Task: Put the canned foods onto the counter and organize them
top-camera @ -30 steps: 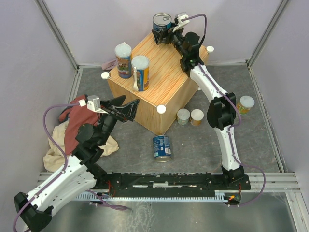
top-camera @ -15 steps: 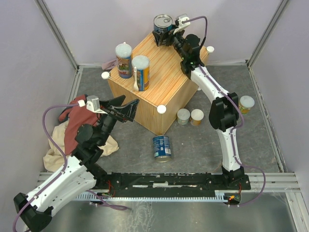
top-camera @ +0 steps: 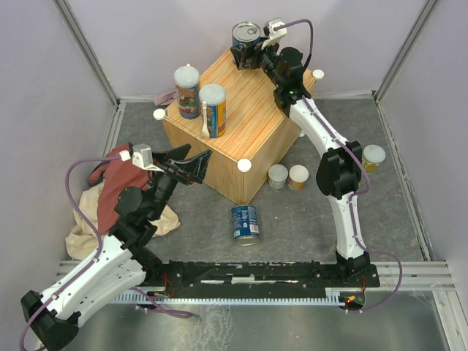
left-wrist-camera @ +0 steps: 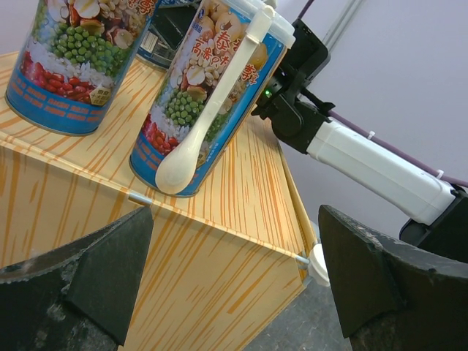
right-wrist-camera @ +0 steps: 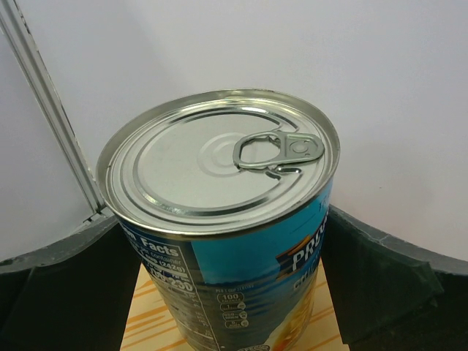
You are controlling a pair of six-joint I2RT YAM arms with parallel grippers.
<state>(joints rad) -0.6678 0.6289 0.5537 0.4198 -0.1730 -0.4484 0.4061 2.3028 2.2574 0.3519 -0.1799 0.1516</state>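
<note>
The counter (top-camera: 252, 131) is an orange wood-grain box with white corner caps. Two tall orange/blue cans (top-camera: 187, 89) (top-camera: 213, 110) stand on its left part. My right gripper (top-camera: 247, 53) is open around a blue ring-pull can (top-camera: 246, 33), upright at the counter's far corner; in the right wrist view the can (right-wrist-camera: 219, 219) fills the space between the jaws (right-wrist-camera: 223, 292). My left gripper (top-camera: 196, 155) is open and empty beside the counter's near-left face (left-wrist-camera: 205, 263). A second blue can (top-camera: 245, 221) and three short cans (top-camera: 278, 175) (top-camera: 297, 176) (top-camera: 374, 157) are on the floor.
A red cloth (top-camera: 110, 190) and a beige cloth (top-camera: 82, 230) lie on the floor at the left, under my left arm. A pale spoon (left-wrist-camera: 197, 139) is strapped to the nearer tall can (left-wrist-camera: 212, 88). Walls enclose the workspace on three sides.
The right gripper and its blue can have shifted very slightly at the counter's far corner. The left arm has not moved.
</note>
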